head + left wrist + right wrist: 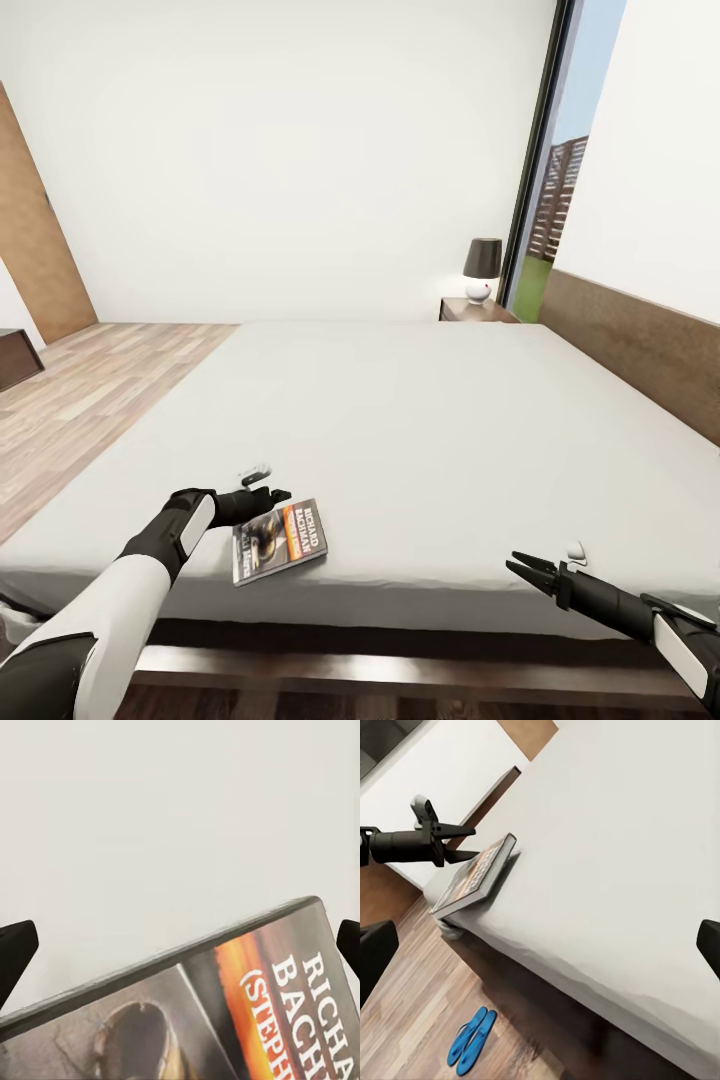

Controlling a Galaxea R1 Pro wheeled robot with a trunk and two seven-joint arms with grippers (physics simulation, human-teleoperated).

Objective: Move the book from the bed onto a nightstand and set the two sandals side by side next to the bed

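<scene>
Two arms extend over the near edge of one bed (420, 420). The left tool (272, 497) sits at the near left corner of the mattress with its two dark fingers parted, the tips just at the upper corner of one book (280, 542); in the left wrist view the book's edge and cover (225, 1012) lie between the two fingertips (15, 949), but no grip on it can be confirmed. The book lies flat on the mattress, close to the near edge, cover up, with an orange band, white lettering and an oval picture; the right wrist view shows its corner (476, 874) slightly overhanging the mattress edge beside the left tool (461, 844). The right tool (522, 568) hovers at the near right side of the bed, fingers spread apart and empty, well apart from the book. Two blue sandals (471, 1039) lie together on the wood-plank floor (405, 1020) below the bed's near side, side by side and touching or nearly so. The mattress beyond the book is plain grey-beige. A dark wood headboard (640, 345) runs along the bed's right side. At the far end stands one nightstand (478, 311) bearing one lamp (482, 268) with a dark shade and white base, next to a tall dark-framed window (555, 180). On the far left is a tan wooden door (35, 260).
</scene>
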